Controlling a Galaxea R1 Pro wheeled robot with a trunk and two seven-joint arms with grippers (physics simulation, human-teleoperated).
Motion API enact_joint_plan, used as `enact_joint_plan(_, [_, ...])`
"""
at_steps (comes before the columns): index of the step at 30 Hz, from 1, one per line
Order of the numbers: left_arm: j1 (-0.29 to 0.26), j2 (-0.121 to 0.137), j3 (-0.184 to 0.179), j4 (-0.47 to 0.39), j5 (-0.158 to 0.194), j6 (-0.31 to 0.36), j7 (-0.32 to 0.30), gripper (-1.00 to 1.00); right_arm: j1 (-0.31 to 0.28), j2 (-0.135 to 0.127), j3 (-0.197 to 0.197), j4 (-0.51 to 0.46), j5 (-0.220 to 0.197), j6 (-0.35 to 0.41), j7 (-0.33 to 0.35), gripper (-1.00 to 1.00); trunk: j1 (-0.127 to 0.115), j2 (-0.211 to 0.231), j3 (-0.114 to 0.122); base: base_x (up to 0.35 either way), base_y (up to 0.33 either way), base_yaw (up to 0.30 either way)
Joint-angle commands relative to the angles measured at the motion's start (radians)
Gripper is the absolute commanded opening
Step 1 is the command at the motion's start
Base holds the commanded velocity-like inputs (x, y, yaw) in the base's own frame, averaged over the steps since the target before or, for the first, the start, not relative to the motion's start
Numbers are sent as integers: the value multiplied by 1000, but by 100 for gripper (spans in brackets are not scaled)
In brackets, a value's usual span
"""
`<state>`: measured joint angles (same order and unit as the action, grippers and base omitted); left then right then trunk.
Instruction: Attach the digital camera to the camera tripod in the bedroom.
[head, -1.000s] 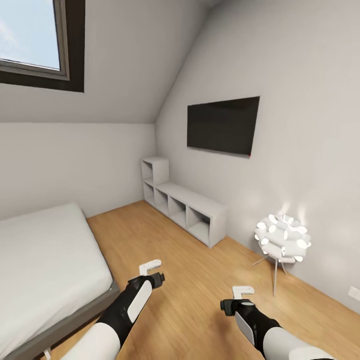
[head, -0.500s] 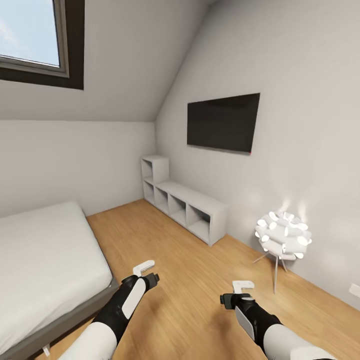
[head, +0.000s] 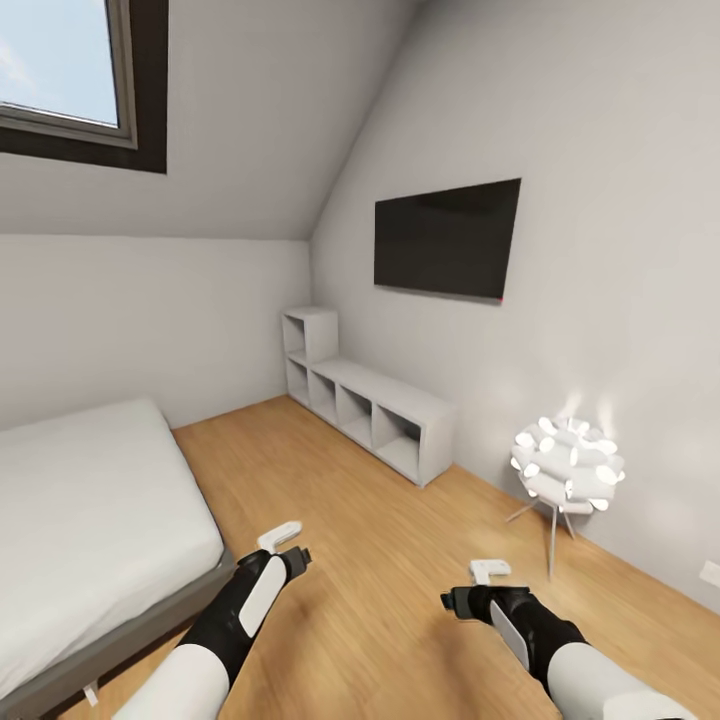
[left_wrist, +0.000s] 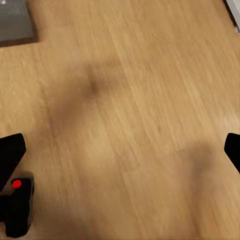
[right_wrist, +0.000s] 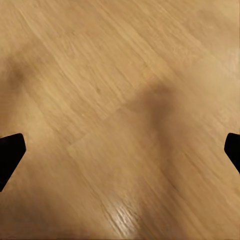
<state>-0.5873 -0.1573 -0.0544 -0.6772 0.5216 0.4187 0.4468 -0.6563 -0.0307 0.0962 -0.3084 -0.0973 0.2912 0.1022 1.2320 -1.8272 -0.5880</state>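
The bedroom has a light wooden plank floor, pale grey-white walls and a sloped ceiling. The digital camera and the camera tripod cannot be placed from these pictures. In the left wrist view, a small black boxy part bearing a red dot sits at the edge of the frame beside one fingertip; what it is cannot be told.

The left claw hangs low over the floor near the foot corner of the bed, its black fingers pointing forward. In the left wrist view the two black fingertips stand at opposite edges of the frame, wide apart, with bare planks between them. The right claw hangs over the floor at the other side, not far from the lamp's legs. In the right wrist view its fingertips are likewise spread wide, with nothing between them but wood grain and soft shadow.

A bed with a white mattress on a grey frame fills the left of the head view. Against the far right wall stands a low grey-white open shelf unit with a taller cube section at its far end. Above it a flat black television screen is mounted on the wall. Nearer, a glowing white-globed floor lamp on thin legs stands by the wall. A dark-framed skylight window sits in the sloped ceiling, showing blue sky.
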Motion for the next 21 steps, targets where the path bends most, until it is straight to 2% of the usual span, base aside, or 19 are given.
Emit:
enact_joint_plan(1, [0, 2, -4, -2, 11, 2, 32, 100, 0, -19, 8, -22, -10, 16, 65, 100, 4, -8, -4, 0, 0, 0])
enact_joint_plan(2, [0, 3, -4, -3, 11, 1, 59, 100, 0, -32, 7, -43, -10, 23, 117, 100, 8, -15, -7, 0, 0, 0])
enact_joint_plan(6, [0, 5, -7, -5, 16, -3, 117, 100, 0, -51, 7, -88, -9, 32, 182, 100, 23, -43, -20, 0, 0, 0])
enact_joint_plan(21, [-1, 4, -7, -1, 12, 2, 144, 100, 0, -50, 8, -99, -10, 35, 201, 100, 81, -148, -67, 0, 0, 0])
